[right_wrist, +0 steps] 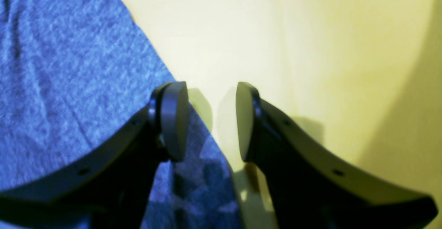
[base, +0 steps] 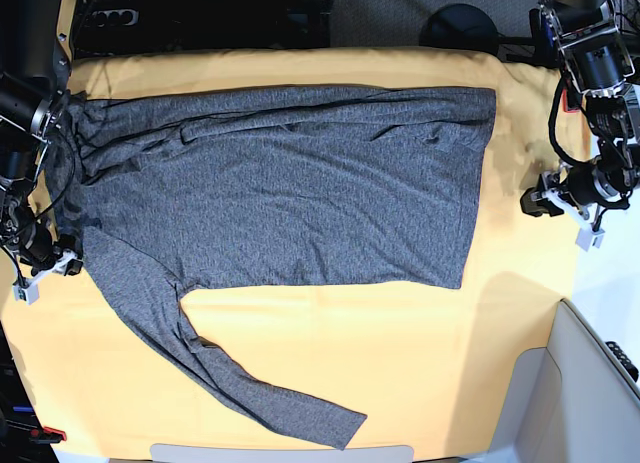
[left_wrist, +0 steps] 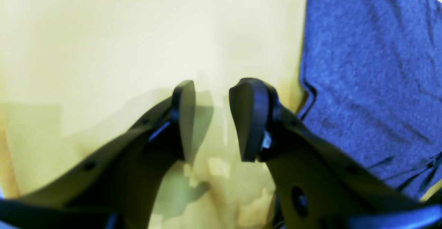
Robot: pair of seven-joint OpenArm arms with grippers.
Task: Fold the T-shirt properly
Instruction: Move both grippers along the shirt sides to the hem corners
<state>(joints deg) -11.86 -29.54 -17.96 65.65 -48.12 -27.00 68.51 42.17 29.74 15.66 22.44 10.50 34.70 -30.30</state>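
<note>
The counter (base: pixel 300 383), under its yellow-orange cloth, carries the T-shirt (base: pixel 290 183) spread flat, long axis running across from hem to collar, one sleeve trailing off toward the counter's near edge. The right gripper (right_wrist: pixel 212 118) sits over the shirt's collar-end edge, jaws spread and empty, one finger above fabric. The left gripper (left_wrist: pixel 212 118), likewise spread and empty, hovers just beside the hem. I judge the right arm nearer a grasp.
</note>
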